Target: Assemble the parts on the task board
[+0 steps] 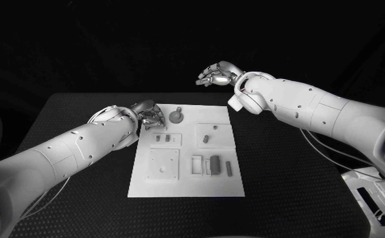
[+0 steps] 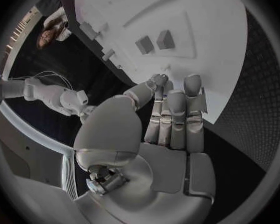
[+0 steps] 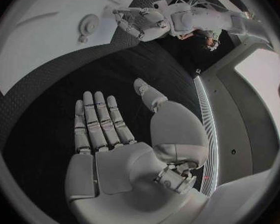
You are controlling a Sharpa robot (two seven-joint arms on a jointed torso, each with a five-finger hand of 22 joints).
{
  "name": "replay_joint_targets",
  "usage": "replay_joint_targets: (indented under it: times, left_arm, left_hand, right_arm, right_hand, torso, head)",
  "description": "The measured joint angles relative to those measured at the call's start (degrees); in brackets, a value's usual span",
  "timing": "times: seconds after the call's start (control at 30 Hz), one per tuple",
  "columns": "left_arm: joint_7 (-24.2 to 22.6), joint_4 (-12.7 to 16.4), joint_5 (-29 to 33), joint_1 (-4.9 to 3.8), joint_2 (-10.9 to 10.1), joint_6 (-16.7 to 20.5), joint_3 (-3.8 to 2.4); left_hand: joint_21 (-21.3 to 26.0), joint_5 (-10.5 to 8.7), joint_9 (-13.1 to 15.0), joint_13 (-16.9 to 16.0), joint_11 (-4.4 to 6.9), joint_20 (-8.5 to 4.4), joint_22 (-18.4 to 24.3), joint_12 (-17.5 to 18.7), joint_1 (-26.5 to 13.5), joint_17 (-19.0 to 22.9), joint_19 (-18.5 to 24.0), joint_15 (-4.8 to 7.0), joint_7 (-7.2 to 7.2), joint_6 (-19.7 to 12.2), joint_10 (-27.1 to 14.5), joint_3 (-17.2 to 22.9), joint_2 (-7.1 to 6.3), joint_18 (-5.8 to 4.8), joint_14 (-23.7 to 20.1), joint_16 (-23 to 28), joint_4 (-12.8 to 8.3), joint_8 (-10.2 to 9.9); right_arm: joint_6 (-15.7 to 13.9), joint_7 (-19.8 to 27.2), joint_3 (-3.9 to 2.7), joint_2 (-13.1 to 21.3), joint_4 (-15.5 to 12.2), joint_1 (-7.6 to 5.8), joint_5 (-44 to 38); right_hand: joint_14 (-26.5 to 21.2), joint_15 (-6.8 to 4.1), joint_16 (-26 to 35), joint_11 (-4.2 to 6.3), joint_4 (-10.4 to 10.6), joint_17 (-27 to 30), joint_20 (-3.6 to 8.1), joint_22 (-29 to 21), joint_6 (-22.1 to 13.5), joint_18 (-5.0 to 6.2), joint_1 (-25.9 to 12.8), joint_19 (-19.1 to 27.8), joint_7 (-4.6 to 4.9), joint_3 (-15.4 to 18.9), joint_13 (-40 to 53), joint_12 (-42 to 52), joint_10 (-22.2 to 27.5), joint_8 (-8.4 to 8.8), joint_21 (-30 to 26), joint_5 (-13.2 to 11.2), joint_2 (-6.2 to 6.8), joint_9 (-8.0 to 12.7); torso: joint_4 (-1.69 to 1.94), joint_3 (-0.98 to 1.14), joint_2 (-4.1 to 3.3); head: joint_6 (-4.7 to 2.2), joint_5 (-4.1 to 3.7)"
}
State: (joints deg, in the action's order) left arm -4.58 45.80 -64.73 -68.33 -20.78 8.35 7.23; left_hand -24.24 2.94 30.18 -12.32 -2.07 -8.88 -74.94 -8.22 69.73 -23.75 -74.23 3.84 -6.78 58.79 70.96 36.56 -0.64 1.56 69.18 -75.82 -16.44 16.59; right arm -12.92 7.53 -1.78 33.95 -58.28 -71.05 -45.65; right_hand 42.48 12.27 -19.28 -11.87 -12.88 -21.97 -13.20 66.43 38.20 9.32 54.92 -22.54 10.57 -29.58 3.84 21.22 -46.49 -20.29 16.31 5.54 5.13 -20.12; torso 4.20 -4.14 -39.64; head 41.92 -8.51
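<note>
The left hand (image 1: 147, 113) sits at the task board's (image 1: 188, 189) far left corner, and from the head view its fingers are bunched toward the board and hard to read. The left wrist view shows more: the fingers (image 2: 177, 114) are curled and close together over the board's edge (image 2: 230, 74), with the thumb tip meeting a fingertip. Whether anything small is pinched there cannot be told.

On the white board, going left to right, two small dark parts (image 1: 163, 137) lie side by side on a thin oblong plate near the left hand, and below them stands a raised square plate (image 1: 163, 164) with small holes. A round disc-shaped part with a short stem (image 1: 176, 116) lies near the far edge, just beside the left hand's fingers. Further right, two small parts rest in a recess. Toward the near side a dark block (image 1: 214, 164) stands in a slotted holder, with a slim bar-shaped part (image 1: 228, 167) lying just right of it. The parts are too small for their exact shapes to be made out, and no writing can be read on the board.

The right hand (image 1: 218, 74) hangs above the black worktop (image 1: 281, 154) beyond the board's far right corner, well apart from every part. In the right wrist view its fingers (image 3: 99, 119) are stretched out and a little spread, holding nothing. At the right edge, cables (image 1: 321, 146) trail across the worktop toward a pale unit (image 1: 365, 185) that is cut off by the picture's edge.
</note>
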Motion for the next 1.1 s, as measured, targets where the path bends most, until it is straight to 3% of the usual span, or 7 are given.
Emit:
replay_joint_targets:
  times: [0.47,1.1]
  left_arm:
    - [0.51,-0.95,1.12,0.0,0.29,-2.53,-0.01]
    - [0.59,-1.71,1.64,0.1,1.78,-3.18,0.0]
  left_hand:
    - [0.0,-0.02,0.02,0.0,0.0,0.1,0.01,0.0,-0.03,0.0,-0.08,-0.1,0.1,-0.1,0.01,-0.01,-0.01,0.0,0.08,0.22,0.0,-0.01]
    - [0.0,-0.24,0.09,0.0,0.04,-0.06,0.02,-0.01,-0.19,0.01,-0.18,0.04,0.21,-0.21,0.28,0.14,-0.23,0.0,0.24,0.22,-0.17,-0.02]
  right_arm:
    - [0.0,0.0,0.0,-0.1,0.08,0.0,0.01]
    - [-0.01,0.01,0.0,-0.38,0.1,0.0,0.02]
  right_hand:
    - [-0.18,-0.18,0.0,0.0,0.0,0.05,0.0,0.04,-0.21,0.0,0.0,0.0,-0.21,0.0,0.0,0.0,0.0,0.0,-0.23,0.0,0.0,0.0]
    - [-0.18,-0.18,0.0,0.0,0.0,0.1,-0.21,0.15,-0.2,0.0,0.0,-0.2,-0.2,0.0,0.0,0.0,0.0,0.0,-0.23,0.0,0.0,0.04]
  torso:
    - [-0.03,0.03,-0.04]
    - [-0.08,0.08,-0.08]
  head:
    - [0.12,-0.06]
    - [0.13,-0.3]
